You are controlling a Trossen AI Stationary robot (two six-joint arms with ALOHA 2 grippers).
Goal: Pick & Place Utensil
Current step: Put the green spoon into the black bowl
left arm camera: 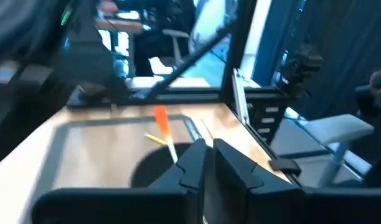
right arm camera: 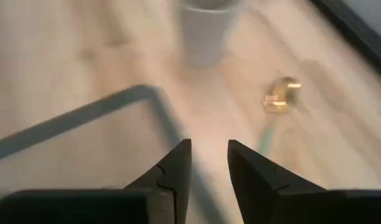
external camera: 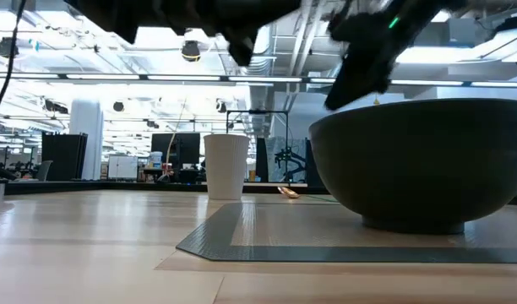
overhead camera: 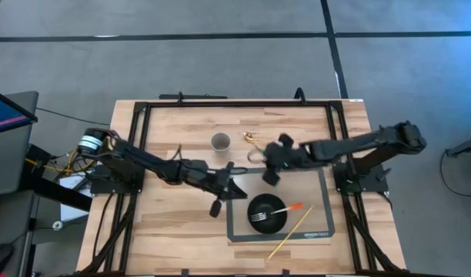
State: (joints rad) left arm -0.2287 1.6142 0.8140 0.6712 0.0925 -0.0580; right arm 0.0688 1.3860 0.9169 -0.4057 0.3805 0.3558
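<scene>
A black bowl [overhead camera: 267, 213] stands on a grey mat [overhead camera: 316, 185] and holds an orange-handled fork [overhead camera: 289, 208] that leans over its rim. A gold spoon [overhead camera: 251, 140] lies on the wood beside a white cup [overhead camera: 220, 141]. My left gripper [overhead camera: 234, 188] hovers shut and empty at the mat's left far corner, facing the bowl [left arm camera: 154, 173]. My right gripper [overhead camera: 268, 163] hangs narrowly open and empty above the mat's far edge. It faces the spoon [right arm camera: 280, 96] and the cup [right arm camera: 206, 31].
A thin wooden stick [overhead camera: 291, 231] lies slanted across the mat's near right corner. A black frame [overhead camera: 220, 102] rims the table. Bare wood lies left of the mat [external camera: 326, 238] and near the table's left edge. In the low view the bowl [external camera: 419, 160] stands in front of the cup [external camera: 226, 166].
</scene>
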